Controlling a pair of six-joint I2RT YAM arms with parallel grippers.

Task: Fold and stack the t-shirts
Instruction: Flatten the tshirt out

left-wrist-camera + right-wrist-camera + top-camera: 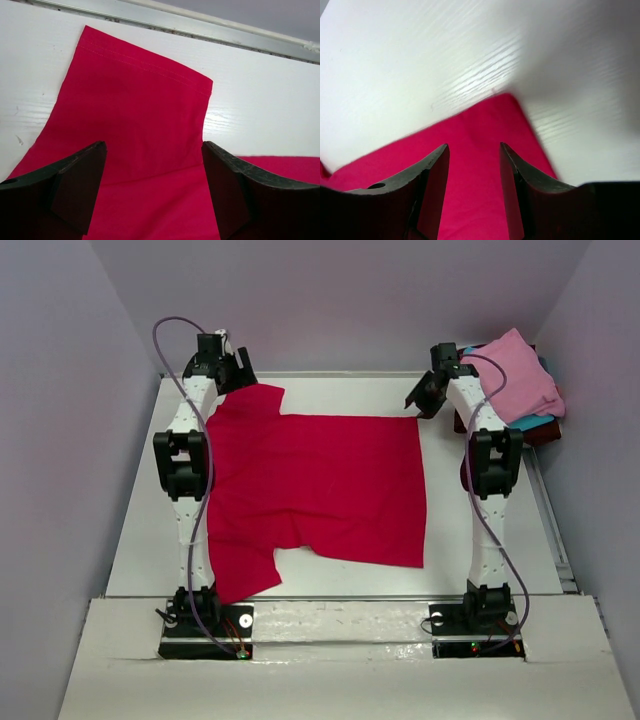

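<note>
One red t-shirt [320, 485], three stacked t-shirts [515, 385]

Item, centre: crimson-red cloth short-sleeved t-shirt [320, 490], lying flat on the white table [135, 530]. Its sleeves are at the left, one far and one near, and its hem is at the right.

Left gripper [154, 146]: above the far sleeve, at the far left.

Right gripper [473, 146]: above the shirt's far right corner.

Pile, far right, apart from that shirt: light pink cloth t-shirt [515, 380] on top, teal-blue cloth t-shirt [540, 422] under it, dark maroon cloth t-shirt [545, 435] at the bottom.

bright even light, soft shadows, right wrist view blurred, others sharp
</note>
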